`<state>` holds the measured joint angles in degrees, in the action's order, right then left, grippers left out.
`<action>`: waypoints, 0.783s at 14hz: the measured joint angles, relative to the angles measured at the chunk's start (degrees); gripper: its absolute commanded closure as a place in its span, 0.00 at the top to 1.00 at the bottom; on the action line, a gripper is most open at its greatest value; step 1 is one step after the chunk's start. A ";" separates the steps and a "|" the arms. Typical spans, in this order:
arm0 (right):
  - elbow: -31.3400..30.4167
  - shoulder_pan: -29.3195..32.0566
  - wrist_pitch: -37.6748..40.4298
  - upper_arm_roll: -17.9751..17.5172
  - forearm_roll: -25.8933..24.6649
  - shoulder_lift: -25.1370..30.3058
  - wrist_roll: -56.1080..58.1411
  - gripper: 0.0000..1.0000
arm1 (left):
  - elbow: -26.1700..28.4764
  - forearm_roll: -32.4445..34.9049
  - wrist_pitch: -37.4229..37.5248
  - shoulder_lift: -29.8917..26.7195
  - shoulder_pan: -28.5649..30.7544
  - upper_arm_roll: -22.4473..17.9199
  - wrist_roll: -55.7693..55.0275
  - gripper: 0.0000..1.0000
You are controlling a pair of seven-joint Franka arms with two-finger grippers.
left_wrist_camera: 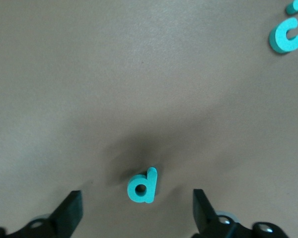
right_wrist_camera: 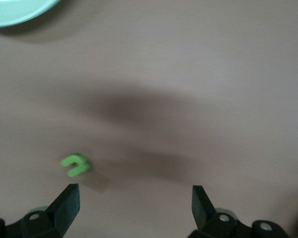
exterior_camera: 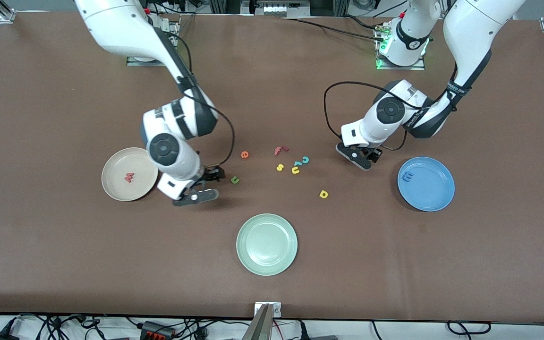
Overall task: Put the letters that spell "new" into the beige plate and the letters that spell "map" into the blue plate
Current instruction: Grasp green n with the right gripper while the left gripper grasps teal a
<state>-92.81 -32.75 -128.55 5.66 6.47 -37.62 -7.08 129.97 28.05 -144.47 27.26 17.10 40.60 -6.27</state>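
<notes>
The beige plate [exterior_camera: 117, 166] holds the pinkish-red w [exterior_camera: 129, 177]. The blue m [exterior_camera: 407, 176] lies in the blue plate [exterior_camera: 431, 194]. My left gripper [exterior_camera: 372, 156] hangs open over the table near the blue plate. In the left wrist view the teal p [left_wrist_camera: 142, 186] lies on the table between the open fingers of my left gripper [left_wrist_camera: 137, 210], touching neither. My right gripper [exterior_camera: 211, 176] is open and empty beside the beige plate, with the green n [exterior_camera: 235, 180] close by. In the right wrist view the n [right_wrist_camera: 74, 165] sits just off one fingertip of my right gripper [right_wrist_camera: 134, 201]. The orange e [exterior_camera: 244, 154] and yellow a [exterior_camera: 323, 194] lie loose.
A pale green plate [exterior_camera: 267, 243] sits nearest the front camera. Mid-table lie a red f [exterior_camera: 280, 150], yellow s [exterior_camera: 279, 167], yellow u [exterior_camera: 295, 170] and teal hooked letters [exterior_camera: 304, 160]. A cable loops beside each wrist.
</notes>
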 measured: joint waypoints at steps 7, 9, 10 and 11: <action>2.16 -3.50 -3.86 -0.11 -3.11 -4.59 10.17 0.90 | 0.25 4.83 -2.97 2.79 0.43 -0.12 -0.05 0.57; 3.26 -4.32 -3.87 -0.12 -3.31 -5.68 11.83 0.77 | 0.25 4.85 -2.98 3.05 0.56 -0.24 -0.05 0.47; 3.55 -4.69 -3.87 -0.12 -3.38 -6.10 12.69 0.76 | 0.25 4.85 -2.99 3.13 0.63 -0.29 -0.05 0.38; 3.69 -5.05 -3.87 -0.12 -3.50 -6.47 13.31 0.73 | 0.25 4.85 -3.00 3.15 0.66 -0.34 -0.05 0.31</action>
<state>-89.12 -37.81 -132.43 5.53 2.97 -44.09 6.23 130.23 32.91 -147.46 30.40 17.77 40.26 -6.32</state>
